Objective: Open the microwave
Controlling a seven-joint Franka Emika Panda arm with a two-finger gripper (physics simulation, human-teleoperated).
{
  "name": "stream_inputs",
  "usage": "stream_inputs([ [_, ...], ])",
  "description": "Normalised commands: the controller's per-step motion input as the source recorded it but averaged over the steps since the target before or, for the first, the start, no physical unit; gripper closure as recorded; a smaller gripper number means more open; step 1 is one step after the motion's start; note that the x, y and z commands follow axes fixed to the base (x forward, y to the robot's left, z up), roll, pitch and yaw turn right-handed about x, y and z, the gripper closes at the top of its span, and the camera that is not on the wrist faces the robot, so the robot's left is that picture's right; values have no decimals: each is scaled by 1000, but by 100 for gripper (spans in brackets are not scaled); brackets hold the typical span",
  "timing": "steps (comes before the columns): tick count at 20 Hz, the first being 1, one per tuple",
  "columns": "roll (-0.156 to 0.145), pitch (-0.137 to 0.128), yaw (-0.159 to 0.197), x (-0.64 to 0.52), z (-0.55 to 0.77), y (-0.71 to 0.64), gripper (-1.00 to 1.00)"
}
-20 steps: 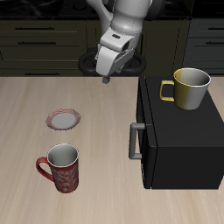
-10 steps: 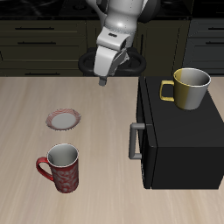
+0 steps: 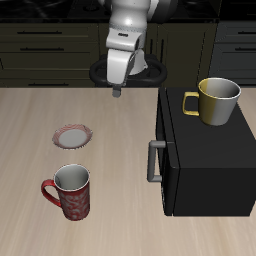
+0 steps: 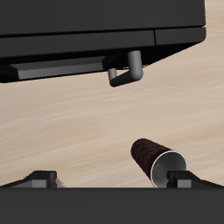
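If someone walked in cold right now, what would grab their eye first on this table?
Probably the microwave, a big black box with its door shut and a grey bar handle on the front. A yellow mug sits on top of it. A red mug stands near the table's front edge beside a small plate, and the end effector hangs above the table farther back.

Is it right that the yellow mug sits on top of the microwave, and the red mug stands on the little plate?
Not quite. The yellow mug does sit on top of the microwave, but the red mug stands on the bare table, nearer the front edge than the little plate and apart from it. The exterior view shows this.
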Motion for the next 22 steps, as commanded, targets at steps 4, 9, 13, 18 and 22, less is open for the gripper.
stream_inputs([
  [4, 57, -39, 129, 24, 18, -23, -100],
  [9, 17, -17, 53, 96, 59, -27, -100],
  [13, 18, -12, 95, 116, -61, 1, -100],
  [18, 28, -18, 60, 75, -79, -10, -100],
  [22, 30, -31, 36, 75, -3, 7, -100],
])
